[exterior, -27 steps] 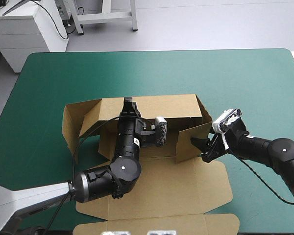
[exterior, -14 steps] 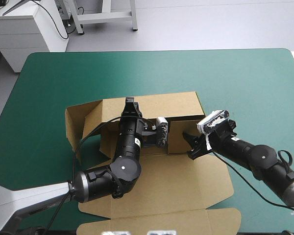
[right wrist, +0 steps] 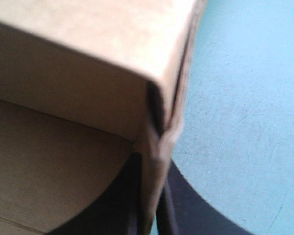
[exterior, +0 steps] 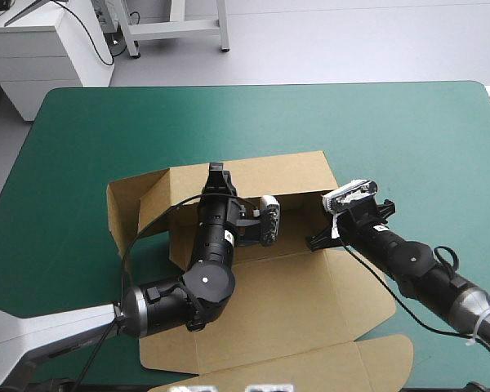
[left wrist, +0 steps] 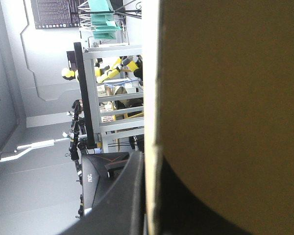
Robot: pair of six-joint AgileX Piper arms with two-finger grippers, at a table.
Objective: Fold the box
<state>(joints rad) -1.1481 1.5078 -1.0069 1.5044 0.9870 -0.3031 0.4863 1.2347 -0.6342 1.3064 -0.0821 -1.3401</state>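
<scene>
The brown box [exterior: 286, 302] lies mid-table, its back wall raised and its wide lid panel flat toward the near edge. My left gripper [exterior: 216, 171] reaches over the box floor to the top of the back wall and is shut on it; in the left wrist view the board's edge [left wrist: 225, 98] runs between the black fingers [left wrist: 122, 200]. My right gripper [exterior: 317, 239] is at the box's right rear corner. In the right wrist view it [right wrist: 149, 205] is shut on the upright side wall [right wrist: 88, 44] where that wall meets the back wall.
A side flap [exterior: 126, 208] stands out at the box's left end. A lid flap [exterior: 327, 367] reaches the table's near edge. Bare teal-green cover [exterior: 392, 131] lies beyond and to the right of the box.
My right gripper moved left toward the box, swung the right side flap up against the back wall and shut on it. The lid panel turned slightly. The left arm stayed put.
</scene>
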